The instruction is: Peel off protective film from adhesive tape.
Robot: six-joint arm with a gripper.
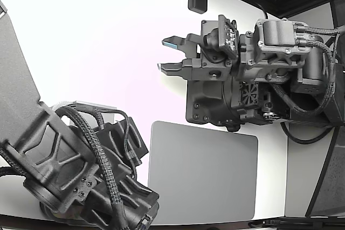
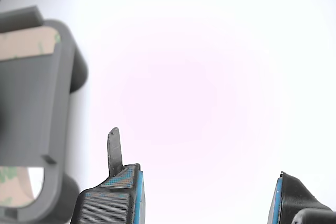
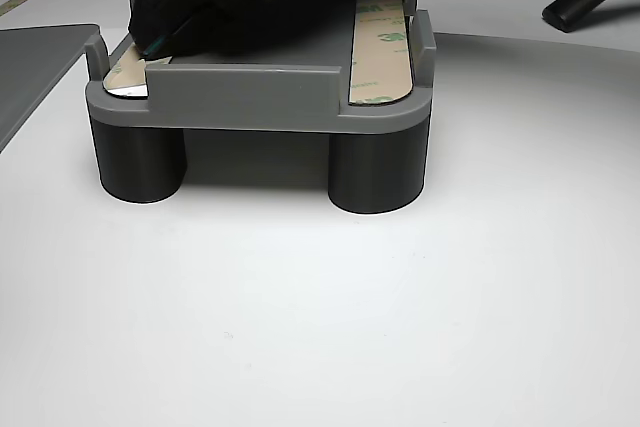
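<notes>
Wrist view: fixture [image 2: 37,124] beside open claw [image 2: 205,198].

Bright overexposed white table [image 2: 220,77], pinkish glare, soft shadows, foreground blurred

two robot arms show in the exterior view: one arm [image 1: 253,74] above the grey mat [image 1: 202,173], a second arm [image 1: 81,171] beside the mat toward the exterior view's left. one mat. one grey fixture [image 3: 260,97] in the other view, standing on two visible round legs [image 3: 378,169], with two tan tape strips on it: one strip [image 3: 382,42] along one side, another strip [image 3: 130,72] at the opposite corner. one gripper [image 2: 207,198] in the wrist view, with two fingers [image 2: 113,200].
</notes>
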